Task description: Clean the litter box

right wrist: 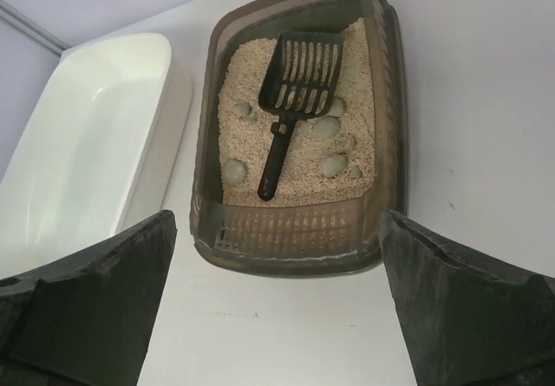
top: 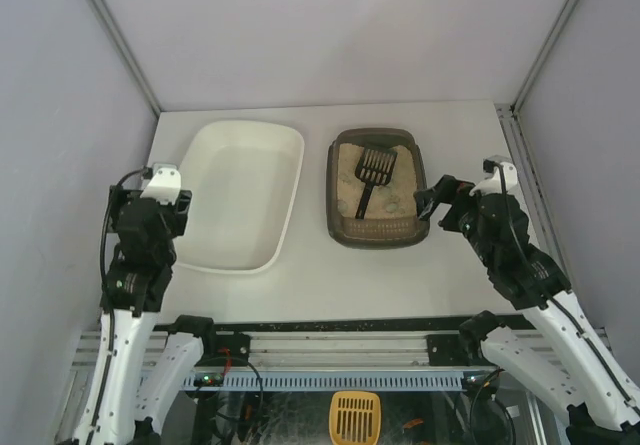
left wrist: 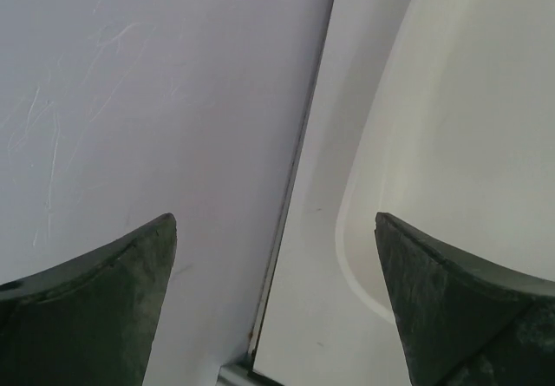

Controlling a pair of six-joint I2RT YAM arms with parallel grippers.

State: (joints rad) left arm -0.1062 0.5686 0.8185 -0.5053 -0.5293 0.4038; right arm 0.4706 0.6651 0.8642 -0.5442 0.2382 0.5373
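The dark grey-brown litter box (top: 378, 235) stands at the table's middle right, filled with beige litter. A black slotted scoop (top: 372, 173) lies in it, handle toward me. In the right wrist view the litter box (right wrist: 295, 240) holds the scoop (right wrist: 295, 91) and several grey-green clumps (right wrist: 327, 127) on the litter. My right gripper (top: 430, 201) is open and empty, just right of the box's near corner; its jaws (right wrist: 277, 308) stand wide apart. My left gripper (left wrist: 276, 317) is open and empty at the white tray's left edge.
A larger glossy white tray (top: 240, 185) lies left of the litter box, empty; it also shows in the left wrist view (left wrist: 468, 143) and the right wrist view (right wrist: 87, 134). Grey walls enclose the table. A yellow scoop (top: 356, 417) lies below the table's front rail.
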